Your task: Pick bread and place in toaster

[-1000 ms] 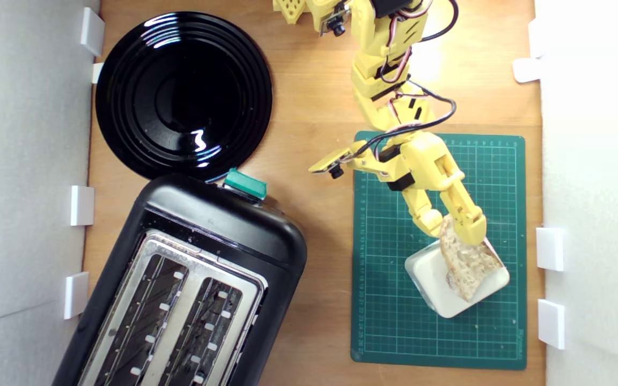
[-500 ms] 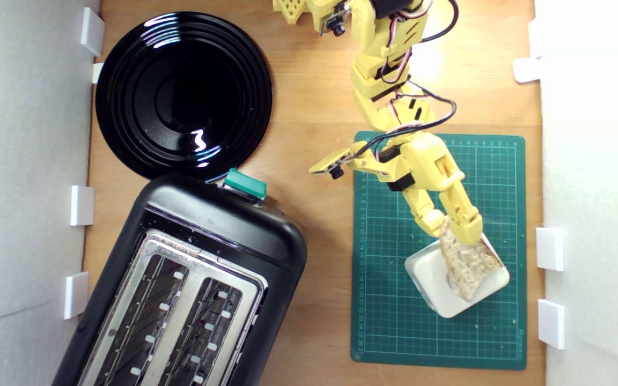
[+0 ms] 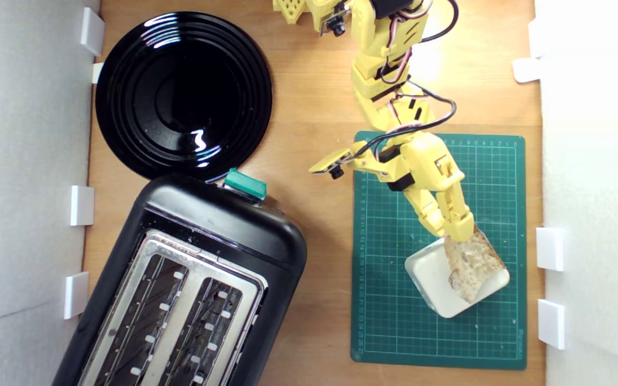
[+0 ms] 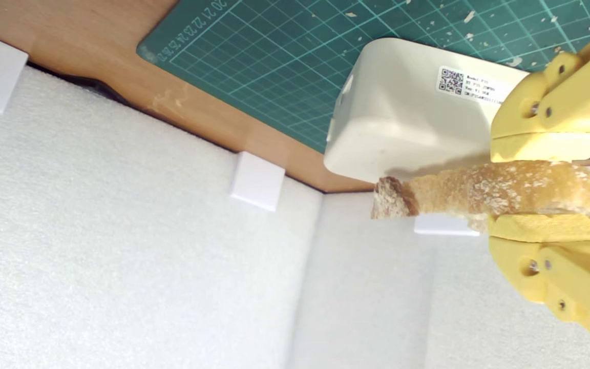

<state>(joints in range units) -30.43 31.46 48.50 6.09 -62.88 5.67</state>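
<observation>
Since a second ago the jaws have narrowed and now pinch the bread [image 4: 484, 192] edge-on, its far end over the white block [image 3: 432, 279] on the green mat [image 3: 389, 300]; toaster [image 3: 218, 225] well apart

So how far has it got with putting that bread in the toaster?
Early stage. Done: the gripper has shut on the bread, its jaws pinching the slice from both sides in the wrist view. In hand: the slice is over the white block on the green mat; whether it has lifted clear, I cannot tell. Left: carrying it to the toaster, whose slots look empty.
</observation>
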